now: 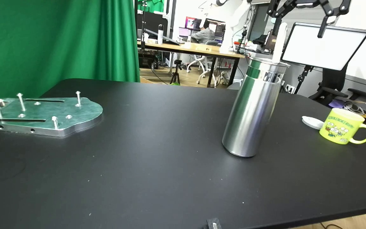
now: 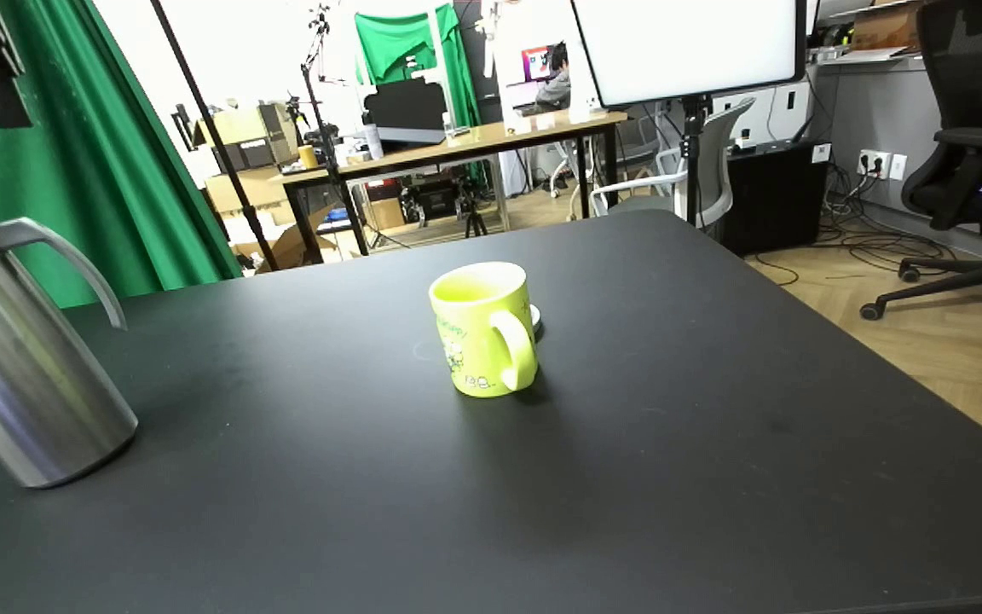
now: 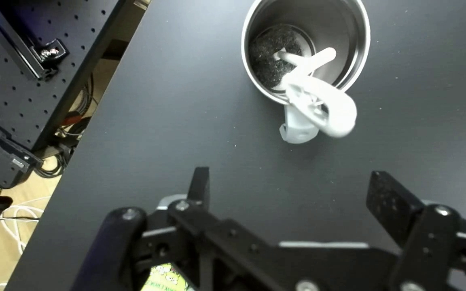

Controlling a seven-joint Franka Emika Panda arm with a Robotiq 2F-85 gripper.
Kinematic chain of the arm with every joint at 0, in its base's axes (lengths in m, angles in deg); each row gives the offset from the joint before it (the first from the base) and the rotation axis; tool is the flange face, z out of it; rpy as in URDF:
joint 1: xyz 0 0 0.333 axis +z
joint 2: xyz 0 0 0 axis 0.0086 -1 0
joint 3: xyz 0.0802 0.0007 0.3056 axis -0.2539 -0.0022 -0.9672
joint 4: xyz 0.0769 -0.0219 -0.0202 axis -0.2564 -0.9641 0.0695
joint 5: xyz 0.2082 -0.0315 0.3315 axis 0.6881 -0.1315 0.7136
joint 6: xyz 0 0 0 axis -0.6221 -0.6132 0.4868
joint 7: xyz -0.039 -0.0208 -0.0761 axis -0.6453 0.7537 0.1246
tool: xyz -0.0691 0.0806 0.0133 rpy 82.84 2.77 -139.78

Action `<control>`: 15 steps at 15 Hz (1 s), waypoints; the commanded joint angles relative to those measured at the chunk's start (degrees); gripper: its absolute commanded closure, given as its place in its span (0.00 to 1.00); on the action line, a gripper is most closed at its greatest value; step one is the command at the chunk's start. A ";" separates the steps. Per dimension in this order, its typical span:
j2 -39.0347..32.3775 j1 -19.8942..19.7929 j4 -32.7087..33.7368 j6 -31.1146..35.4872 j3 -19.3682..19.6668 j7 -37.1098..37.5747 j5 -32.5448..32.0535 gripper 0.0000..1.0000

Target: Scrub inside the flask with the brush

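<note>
Gripper [image 3: 290, 176] agape, white disc [image 1: 311, 122] perhaps against mug [image 1: 340, 126].

- One tall, cylindrical, brushed stainless-steel flask [image 1: 253, 109]
- One long, white-handled, dark-bristled brush [image 1: 279, 43]
- One short, yellow-green, cartoon-printed mug [image 1: 340, 127]
- One thin, round white disc [image 1: 311, 122]
- One flat, silvery metal plate [image 1: 49, 109] with a curved end
- One matte-black table [image 1: 157, 136] plus one wood-topped, black-legged table [image 2: 478, 139]
- One black, two-fingered gripper [image 3: 289, 184]

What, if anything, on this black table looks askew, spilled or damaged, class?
Nothing clearly stands out: no visible spill or damage. The flask slants opposite ways between the exterior views, probably a camera effect; the brush stands in it, poking out of the top.
</note>
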 commanded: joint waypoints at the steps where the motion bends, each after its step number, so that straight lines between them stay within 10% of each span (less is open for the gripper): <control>1: 2.04 1.08 -1.56 2.76 -0.32 1.41 1.20 0.00; 15: 0.63 3.20 -0.93 1.30 -0.91 -3.01 6.62 0.00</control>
